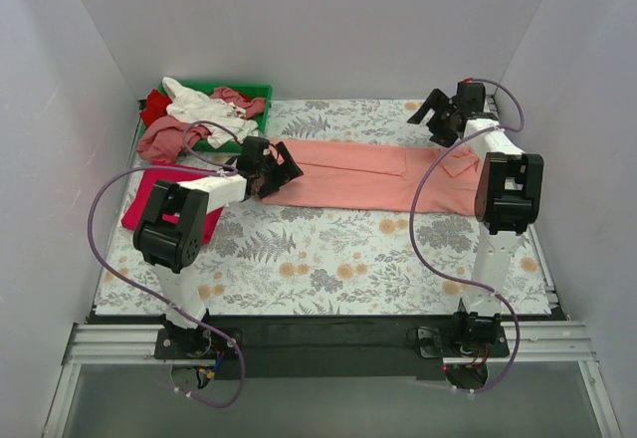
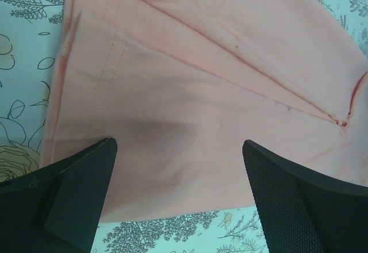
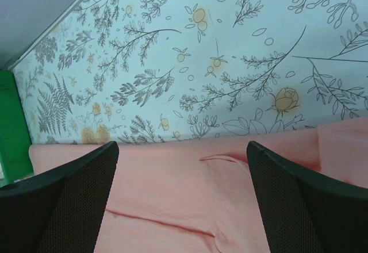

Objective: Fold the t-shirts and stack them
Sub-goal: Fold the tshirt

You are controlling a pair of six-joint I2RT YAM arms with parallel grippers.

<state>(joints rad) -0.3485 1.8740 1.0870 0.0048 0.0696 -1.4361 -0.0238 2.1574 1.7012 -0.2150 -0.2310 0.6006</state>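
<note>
salmon tee point(image 1: 368, 174) is lying strip-folded; magenta tee point(image 1: 164, 199) is sitting folded at 9 o'clock; pile point(image 1: 199, 109) is waiting at 11 o'clock; left gripper point(image 1: 281, 173), right gripper point(image 1: 428, 114) hovering wide, empty.

Lab-type robot test cell: plain white walls point(image 1: 299, 20) enclose a floral-covered counter point(image 1: 328, 259); cabled left arm point(image 1: 184, 224) and right arm point(image 1: 503, 199) bolt to a metal rail point(image 1: 328, 341).
</note>
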